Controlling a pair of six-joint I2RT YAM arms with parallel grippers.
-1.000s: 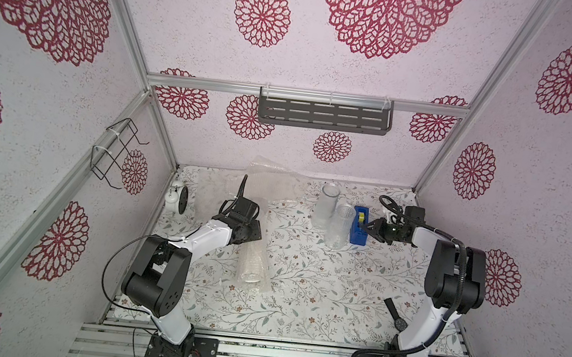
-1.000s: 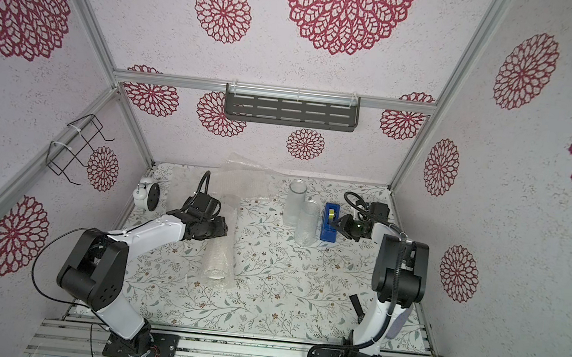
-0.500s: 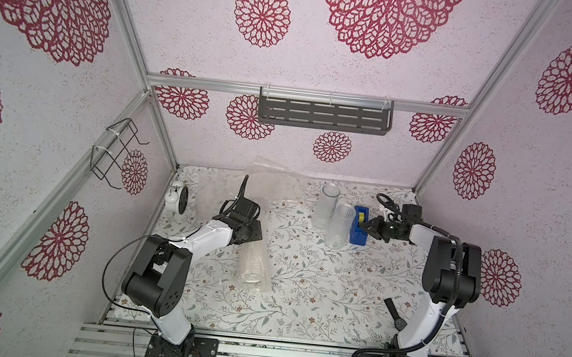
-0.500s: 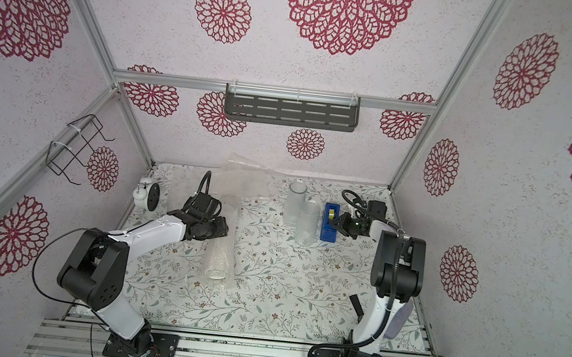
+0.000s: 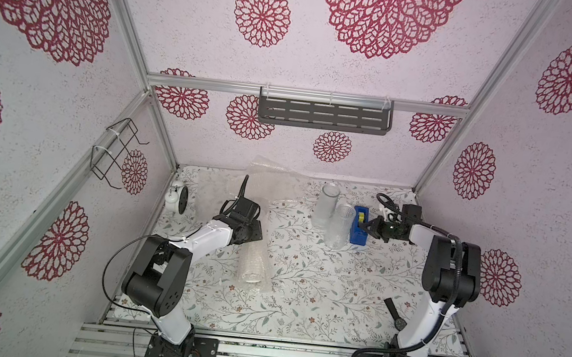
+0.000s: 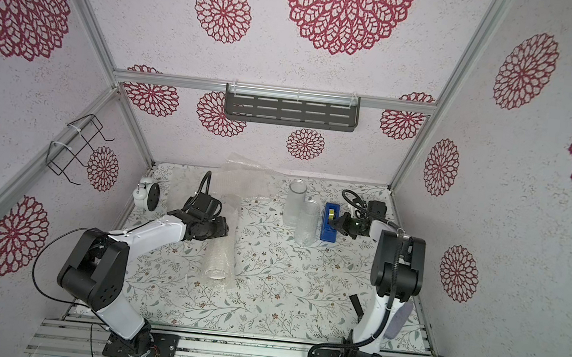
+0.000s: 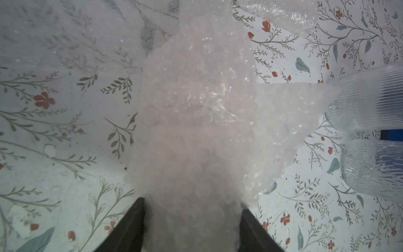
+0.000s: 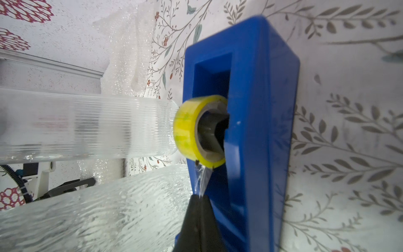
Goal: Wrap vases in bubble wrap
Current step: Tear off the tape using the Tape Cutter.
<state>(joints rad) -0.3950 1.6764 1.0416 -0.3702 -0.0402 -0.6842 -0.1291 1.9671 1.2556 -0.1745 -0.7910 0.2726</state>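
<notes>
Blue plastic tape dispenser (image 5: pixel 356 234) is standing on the floral-patterned counter (image 5: pixel 319 291) at the right rear, just beside the two unwrapped vases. The right end effector (image 8: pixel 199 197) is meeting it from the right side. Its jaws are lying together and are pinching the clear tape end (image 8: pixel 202 179), which is hanging off the yellow tape roll (image 8: pixel 187 131). In both top views this end effector is sitting against the dispenser's right flank.

The frosted glass cylinder (image 5: pixel 327 205) is standing upright, the rearmost of the pair. The clear textured glass (image 5: pixel 341 228) is standing upright in front of it, touching it or nearly so, and just beside the dispenser.

The wrapped vase (image 5: pixel 252 262) is lying on its side left of centre, with bubble wrap (image 7: pixel 196 109) rolled around it. A white rim is showing through the wrap at the end nearest the counter's front edge. The left end effector (image 7: pixel 193 203) is gripping the far end of this bundle. In the left wrist view one finger (image 7: pixel 130 227) is pressing against each flank of the wrap. In the top views the wrist is covering the grip.

Loose sheets (image 5: pixel 269 181) of the same wrap are lying crumpled along the rear wall, behind the left arm. A white alarm clock (image 5: pixel 177 197) is standing at the left rear corner, well apart from the vases.
</notes>
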